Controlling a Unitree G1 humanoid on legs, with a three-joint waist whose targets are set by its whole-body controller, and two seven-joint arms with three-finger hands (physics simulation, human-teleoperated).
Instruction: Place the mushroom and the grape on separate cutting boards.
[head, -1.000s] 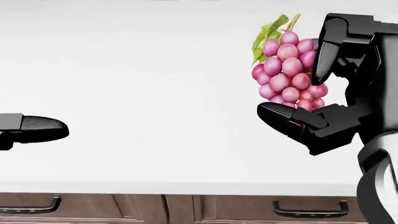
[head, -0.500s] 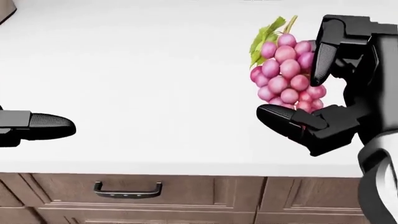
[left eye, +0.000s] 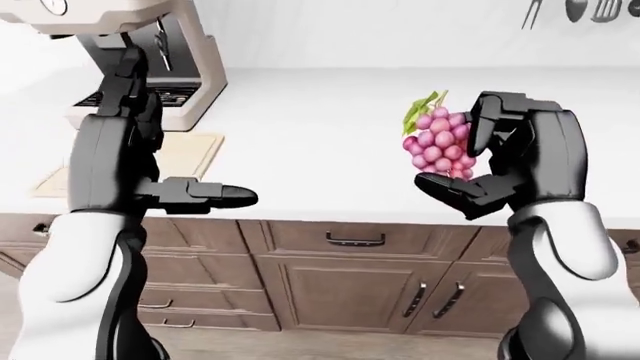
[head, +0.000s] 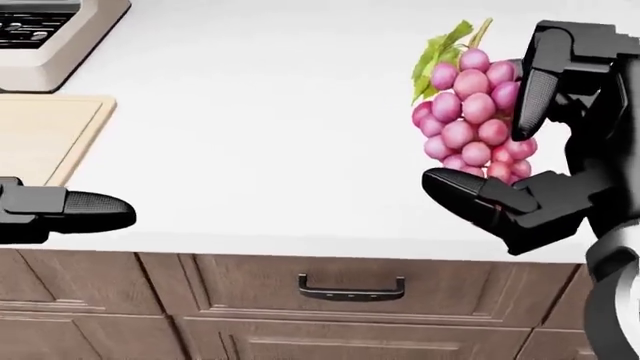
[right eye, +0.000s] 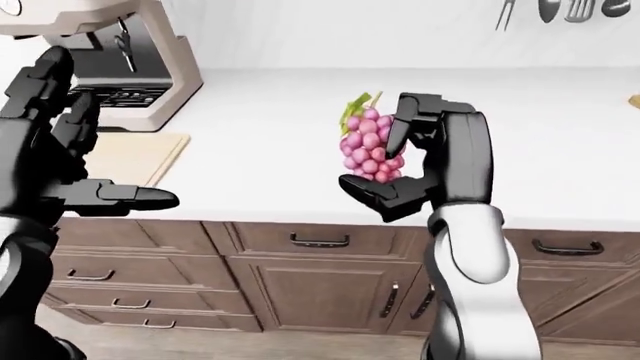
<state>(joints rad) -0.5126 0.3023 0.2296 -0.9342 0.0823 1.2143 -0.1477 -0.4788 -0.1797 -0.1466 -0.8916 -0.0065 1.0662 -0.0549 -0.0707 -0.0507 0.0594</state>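
Cutting board (head: 45, 135) beside coffee machine (left eye: 150, 67), partly hidden by the left arm.

White countertop (head: 260, 135) over brown drawers; wooden cutting board (head: 40, 135) beside coffee machine (left eye: 150, 67) at left.

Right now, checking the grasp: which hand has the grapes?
The right hand: its fingers close round the grapes above the counter. The left hand holds nothing, fingers extended.

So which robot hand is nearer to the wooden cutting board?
Left. The left robot hand hovers beside the cutting board; the right robot hand, holding the grape bunch, is farther right.
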